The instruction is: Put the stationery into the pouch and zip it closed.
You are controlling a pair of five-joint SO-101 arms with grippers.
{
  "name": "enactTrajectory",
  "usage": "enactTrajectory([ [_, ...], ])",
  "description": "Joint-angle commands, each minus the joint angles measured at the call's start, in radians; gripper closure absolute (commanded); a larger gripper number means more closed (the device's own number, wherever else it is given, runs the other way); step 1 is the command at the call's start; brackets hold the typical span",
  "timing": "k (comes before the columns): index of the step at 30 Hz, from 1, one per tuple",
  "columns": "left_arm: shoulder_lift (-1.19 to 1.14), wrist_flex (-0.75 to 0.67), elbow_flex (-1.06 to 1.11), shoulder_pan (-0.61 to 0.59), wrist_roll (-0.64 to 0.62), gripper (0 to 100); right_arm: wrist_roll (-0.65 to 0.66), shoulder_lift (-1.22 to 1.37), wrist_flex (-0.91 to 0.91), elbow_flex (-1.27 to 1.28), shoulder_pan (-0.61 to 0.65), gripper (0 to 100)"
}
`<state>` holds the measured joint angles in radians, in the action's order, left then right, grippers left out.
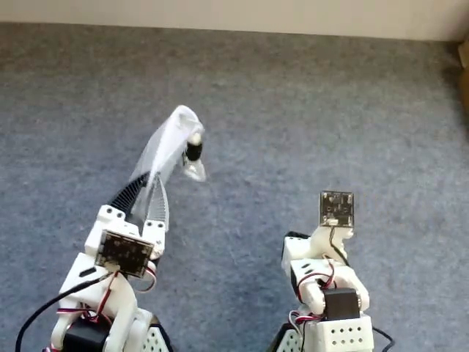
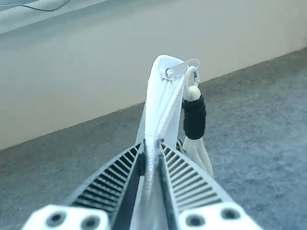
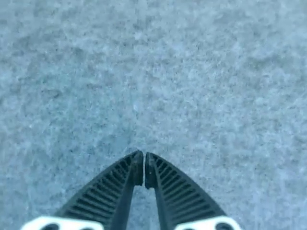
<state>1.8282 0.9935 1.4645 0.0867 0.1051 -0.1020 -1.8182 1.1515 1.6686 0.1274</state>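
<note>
A clear pouch (image 1: 165, 150) with a white zipper edge is held up off the grey carpet, and my left gripper (image 1: 149, 192) is shut on its lower end. Up close, the left gripper (image 2: 152, 148) pinches the white zipper band of the pouch (image 2: 160, 100), which rises to a metal zip pull at the top. A white cord with a black wrap (image 2: 194, 117) hangs beside the band, and the same black piece (image 1: 193, 152) shows against the pouch from above. My right gripper (image 3: 144, 168) is shut over bare carpet, holding nothing; its arm (image 1: 330, 253) sits at the lower right.
Grey carpet (image 1: 308, 110) covers the whole work area. A pale wall (image 2: 72, 72) stands beyond its far edge. A brown edge (image 1: 464, 70) shows at the far right.
</note>
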Motion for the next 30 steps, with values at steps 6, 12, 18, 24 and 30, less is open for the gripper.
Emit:
enactTrajectory([
  [6,0.002,0.310,0.231,-0.016,-0.021,99,-0.003,-0.018,0.099,0.122,-0.045,99.1],
  [12,0.002,0.333,0.231,-0.012,-0.026,99,-0.008,-0.018,0.099,0.122,-0.054,99.1],
  [18,0.002,0.333,0.231,-0.012,-0.026,99,-0.003,-0.018,0.099,0.122,-0.054,99.1],
  [24,0.002,0.333,0.231,-0.012,-0.026,99,-0.003,-0.018,0.099,0.122,-0.054,99.1],
  [30,0.002,0.333,0.231,-0.012,-0.026,99,-0.003,-0.018,0.099,0.122,-0.054,99.1],
])
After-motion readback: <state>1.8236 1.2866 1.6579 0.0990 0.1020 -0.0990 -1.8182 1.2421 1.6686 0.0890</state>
